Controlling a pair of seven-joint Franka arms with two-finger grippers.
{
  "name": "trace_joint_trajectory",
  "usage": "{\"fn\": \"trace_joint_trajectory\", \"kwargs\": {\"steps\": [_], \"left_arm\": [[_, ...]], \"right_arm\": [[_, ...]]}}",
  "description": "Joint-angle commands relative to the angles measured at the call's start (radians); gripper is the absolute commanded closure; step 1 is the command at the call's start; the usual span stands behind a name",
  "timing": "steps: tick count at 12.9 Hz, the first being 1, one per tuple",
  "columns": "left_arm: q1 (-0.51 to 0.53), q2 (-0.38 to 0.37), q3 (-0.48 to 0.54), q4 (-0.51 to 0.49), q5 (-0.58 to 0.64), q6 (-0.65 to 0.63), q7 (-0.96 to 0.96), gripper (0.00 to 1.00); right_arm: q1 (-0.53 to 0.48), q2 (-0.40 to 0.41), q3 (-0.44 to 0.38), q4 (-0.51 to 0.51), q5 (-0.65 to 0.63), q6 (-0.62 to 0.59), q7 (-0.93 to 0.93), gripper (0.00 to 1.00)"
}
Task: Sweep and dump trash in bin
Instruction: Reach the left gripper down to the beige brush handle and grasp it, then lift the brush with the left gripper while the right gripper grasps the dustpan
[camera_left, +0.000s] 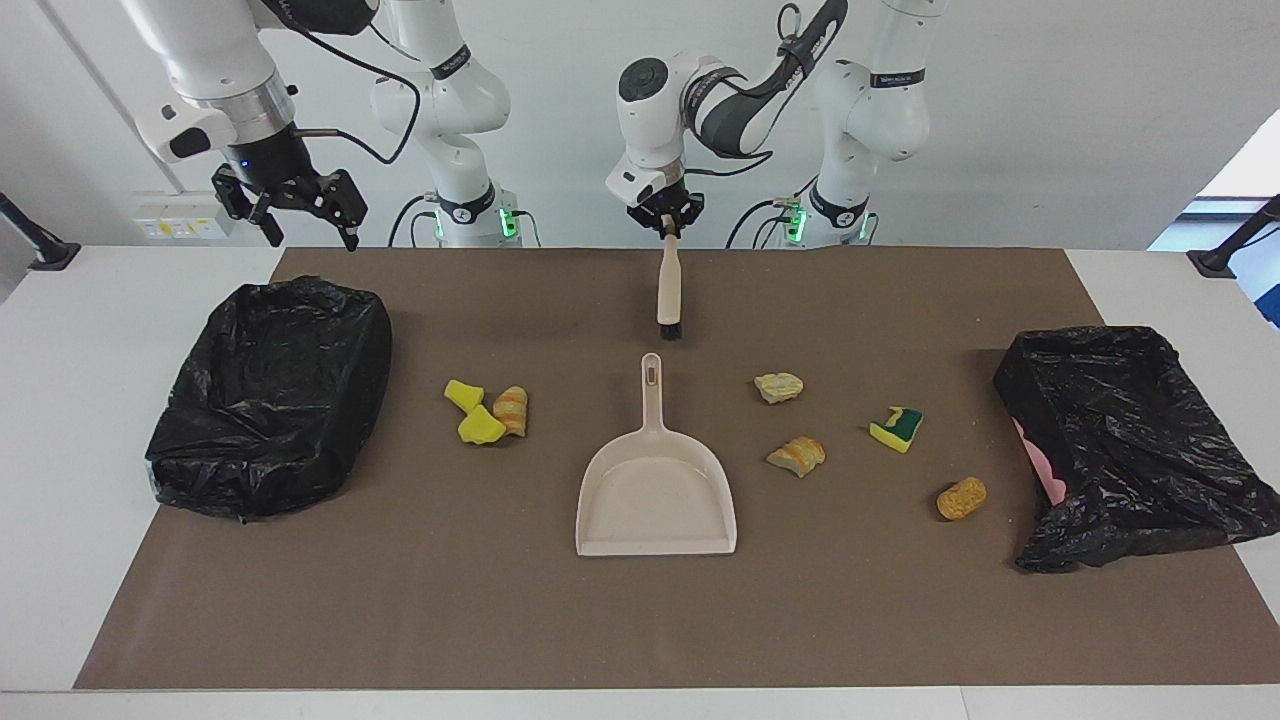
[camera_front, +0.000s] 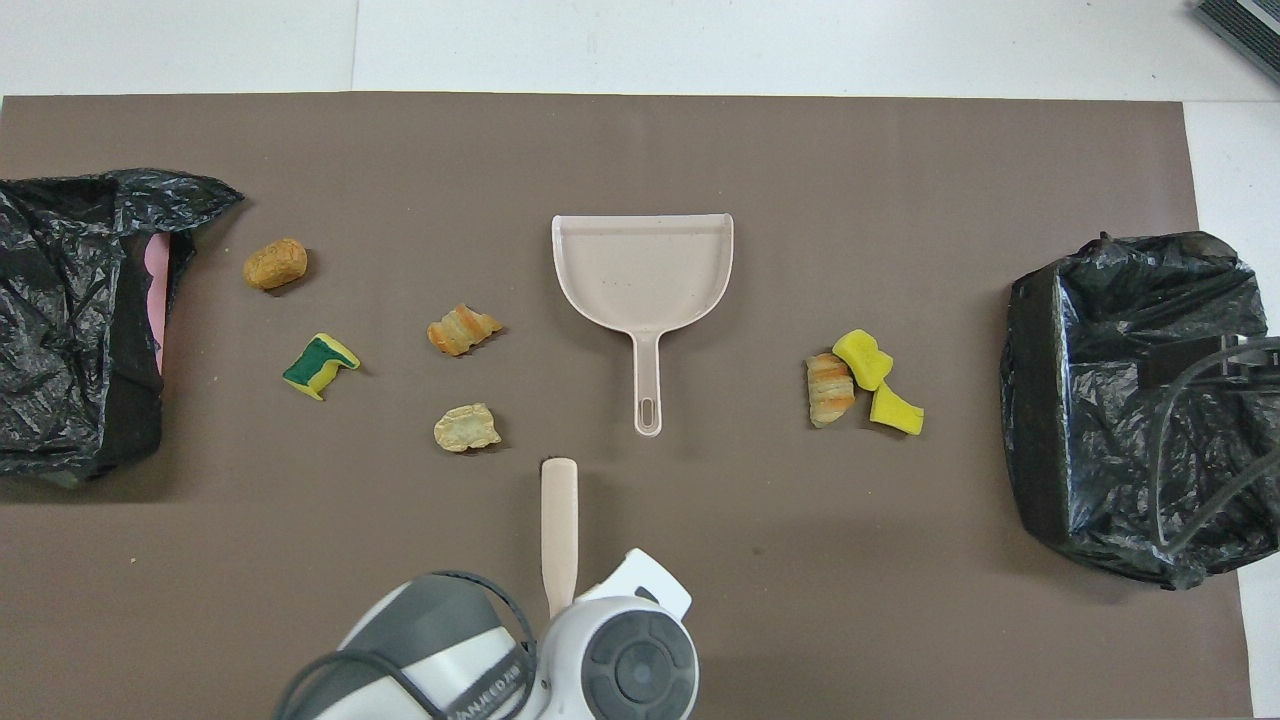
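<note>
The trash is several sponge chunks on the brown mat. Two yellow pieces and a striped one lie toward the right arm's end. A cream chunk, a striped one, a yellow-and-green one and an orange one lie toward the left arm's end. The beige dustpan lies at the middle with its handle toward the robots. My left gripper is shut on a beige brush that hangs bristles down, just nearer the robots than the dustpan handle. My right gripper is open and empty above a bin.
A bin lined with a black bag stands at the right arm's end of the mat. A second black-bagged bin, with pink showing at its side, stands at the left arm's end. White table surrounds the mat.
</note>
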Motion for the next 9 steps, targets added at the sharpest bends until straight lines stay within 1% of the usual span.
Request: {"fn": "trace_joint_trajectory", "kwargs": {"steps": [1,2,4,6,8,9], "left_arm": [[0.152,0.033,-0.01,0.087,0.065,-0.042,0.122,1.0],[0.206,0.05,-0.01,0.097,0.085,-0.031,0.172,1.0],[0.328,0.113,-0.01,0.158,0.115,0.016,0.318,1.0],[0.433,0.167,-0.01,0.215,0.119,0.067,0.438,1.0],[0.519,0.187,-0.01,0.222,0.179,0.123,0.571,1.0],[0.577,0.198,-0.01,0.225,0.208,0.15,0.633,1.0]], "right_arm": [[0.005,-0.011,0.014,-0.03,0.003,0.059,-0.008,0.0],[0.007,0.003,0.021,-0.028,0.002,0.064,0.006,0.0],[0.03,0.032,0.036,-0.016,-0.001,0.067,0.052,0.0],[0.091,0.072,0.038,-0.002,0.0,0.087,0.145,0.0],[0.166,0.124,0.038,0.004,0.013,0.116,0.242,0.0],[0.209,0.155,0.038,0.004,0.014,0.154,0.294,0.0]]}}
